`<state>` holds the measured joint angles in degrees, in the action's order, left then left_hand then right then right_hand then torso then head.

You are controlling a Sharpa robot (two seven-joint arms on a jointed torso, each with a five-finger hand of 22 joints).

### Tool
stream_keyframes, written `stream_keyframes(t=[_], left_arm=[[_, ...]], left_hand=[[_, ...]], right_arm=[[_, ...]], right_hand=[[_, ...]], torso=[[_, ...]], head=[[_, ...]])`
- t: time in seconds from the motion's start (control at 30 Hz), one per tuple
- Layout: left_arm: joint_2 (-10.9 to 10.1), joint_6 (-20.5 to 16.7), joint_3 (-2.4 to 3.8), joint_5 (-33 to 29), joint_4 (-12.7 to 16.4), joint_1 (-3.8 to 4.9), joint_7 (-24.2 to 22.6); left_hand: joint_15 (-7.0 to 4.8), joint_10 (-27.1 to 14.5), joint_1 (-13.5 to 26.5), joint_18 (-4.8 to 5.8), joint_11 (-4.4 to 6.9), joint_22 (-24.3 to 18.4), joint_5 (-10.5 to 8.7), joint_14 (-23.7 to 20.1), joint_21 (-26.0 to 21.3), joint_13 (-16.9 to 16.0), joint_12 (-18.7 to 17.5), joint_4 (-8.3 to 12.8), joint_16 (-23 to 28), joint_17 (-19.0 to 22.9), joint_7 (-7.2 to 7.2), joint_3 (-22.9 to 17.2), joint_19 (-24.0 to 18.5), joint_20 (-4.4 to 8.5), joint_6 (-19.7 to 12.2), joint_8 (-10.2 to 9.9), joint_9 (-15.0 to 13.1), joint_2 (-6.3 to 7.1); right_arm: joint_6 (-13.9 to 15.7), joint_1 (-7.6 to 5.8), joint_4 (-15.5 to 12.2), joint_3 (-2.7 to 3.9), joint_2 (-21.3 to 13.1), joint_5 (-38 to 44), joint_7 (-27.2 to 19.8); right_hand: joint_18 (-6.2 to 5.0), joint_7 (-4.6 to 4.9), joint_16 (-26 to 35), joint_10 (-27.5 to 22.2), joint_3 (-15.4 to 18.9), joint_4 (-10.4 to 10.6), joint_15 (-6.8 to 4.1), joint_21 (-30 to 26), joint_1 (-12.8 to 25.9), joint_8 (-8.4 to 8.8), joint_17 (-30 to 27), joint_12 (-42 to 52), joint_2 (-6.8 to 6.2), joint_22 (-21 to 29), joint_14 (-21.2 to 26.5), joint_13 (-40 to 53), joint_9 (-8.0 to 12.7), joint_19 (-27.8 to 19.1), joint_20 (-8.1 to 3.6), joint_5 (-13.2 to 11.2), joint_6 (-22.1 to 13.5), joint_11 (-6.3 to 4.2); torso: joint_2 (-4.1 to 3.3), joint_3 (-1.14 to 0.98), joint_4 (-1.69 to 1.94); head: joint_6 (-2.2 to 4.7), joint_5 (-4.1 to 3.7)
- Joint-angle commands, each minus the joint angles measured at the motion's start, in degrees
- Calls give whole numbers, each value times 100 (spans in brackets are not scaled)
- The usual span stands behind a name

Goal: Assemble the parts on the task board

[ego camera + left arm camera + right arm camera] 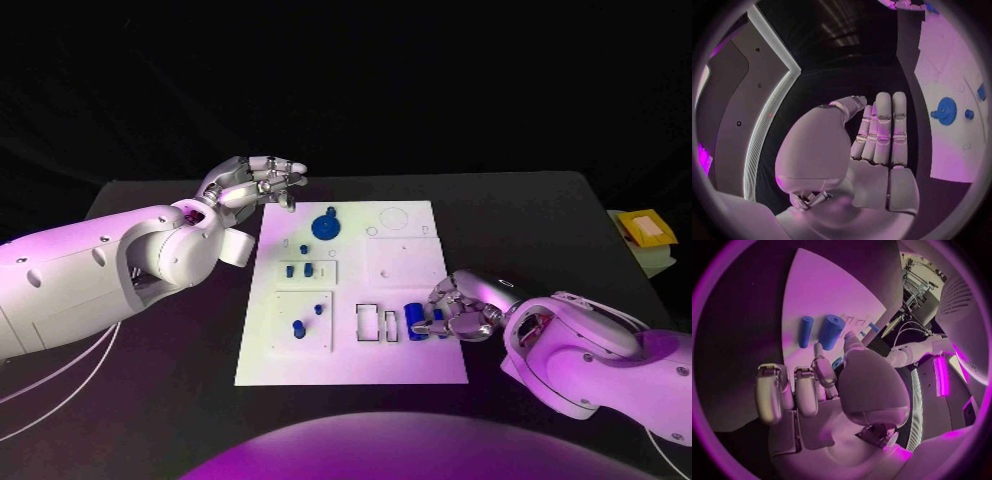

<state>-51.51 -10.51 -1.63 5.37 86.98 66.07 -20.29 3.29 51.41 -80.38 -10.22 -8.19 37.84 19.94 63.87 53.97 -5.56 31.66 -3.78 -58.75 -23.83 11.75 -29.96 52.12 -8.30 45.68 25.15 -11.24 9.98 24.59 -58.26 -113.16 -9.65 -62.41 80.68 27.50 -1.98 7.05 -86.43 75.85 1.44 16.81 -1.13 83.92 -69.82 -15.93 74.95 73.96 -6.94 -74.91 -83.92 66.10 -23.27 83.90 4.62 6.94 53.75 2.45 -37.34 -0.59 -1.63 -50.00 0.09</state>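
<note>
Where the black table [548, 215] is widest lies the task board [411, 365], central. Blue gear [327, 224]: board's 11 o'clock. Two blue cylinders [417, 320]: 4 o'clock edge, just beside right hand [464, 305], fingers curled over them; the thinner is not held, grip on the larger cannot be told. Left hand [257, 183]: 10 o'clock corner, fingers pressed together, empty.

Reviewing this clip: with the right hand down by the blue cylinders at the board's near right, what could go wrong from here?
1. The right hand is close over two blue cylinders lying side by side; moving one could knock the other and send it rolling.
2. They lie near the task board edge, so a nudged cylinder might roll off onto the table.
3. The left hand hangs near the blue gear; a careless move could bump it.
</note>
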Motion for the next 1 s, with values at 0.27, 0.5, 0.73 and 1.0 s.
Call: stream_keyframes(t=[0.27, 0.5, 0.73, 1.0], left_arm=[[-7, 106, 2, -18, 29, 3, -48], [-16, 112, 2, -18, 36, 3, -37], [-26, 111, 2, -15, 41, 3, -31], [-23, 120, 2, -11, 44, 3, -23]], left_hand=[[0, -41, 27, -34, 0, 1, 27, -49, -22, 5, 21, 28, 19, 6, 88, -6, -18, -27, -46, -29, 8, -28], [0, -41, 27, -34, 0, 1, 27, -49, -22, 5, 21, 28, 19, 6, 88, -6, -18, -27, -46, -29, 8, -28], [0, -41, 27, -34, 0, 1, 27, -49, -22, 5, 21, 28, 19, 6, 88, -6, -18, -27, -46, -29, 8, -28], [1, -45, 35, -35, 0, 1, 29, -50, -22, 7, 25, 28, 17, 7, 89, -5, -21, -29, -47, -28, 9, -32]], right_arm=[[-225, 69, 150, -1, 216, 497, 308], [-187, 133, 252, -1, 381, 518, 341], [-201, 160, 277, 0, 445, 501, 353], [-204, 165, 318, 0, 473, 433, 374]], right_hand=[[77, -22, -30, 46, 119, -7, -52, 42, -41, -77, 618, -1, 77, -1350, -432, 40, 12, 399, -15, -29, 80, -15], [75, -32, -28, 50, 163, -9, -59, 36, -98, -105, 613, -7, 133, -1348, -430, 54, 15, 395, -21, -5, 101, -24], [77, -49, -32, 85, 282, -31, -79, 45, -546, -181, 625, -19, 297, -1349, -433, 143, 52, 394, -42, 396, 105, -44], [81, -73, -42, 134, -21, -68, -105, 72, -1324, -203, 650, -25, 486, -1356, -437, 265, 162, 401, -63, 795, 164, -77]], torso=[[-6, 8, 0], [-8, 7, 14], [-3, 12, -1], [1, 8, 2]], head=[[0, 13], [0, 10], [0, 28], [0, 37]])
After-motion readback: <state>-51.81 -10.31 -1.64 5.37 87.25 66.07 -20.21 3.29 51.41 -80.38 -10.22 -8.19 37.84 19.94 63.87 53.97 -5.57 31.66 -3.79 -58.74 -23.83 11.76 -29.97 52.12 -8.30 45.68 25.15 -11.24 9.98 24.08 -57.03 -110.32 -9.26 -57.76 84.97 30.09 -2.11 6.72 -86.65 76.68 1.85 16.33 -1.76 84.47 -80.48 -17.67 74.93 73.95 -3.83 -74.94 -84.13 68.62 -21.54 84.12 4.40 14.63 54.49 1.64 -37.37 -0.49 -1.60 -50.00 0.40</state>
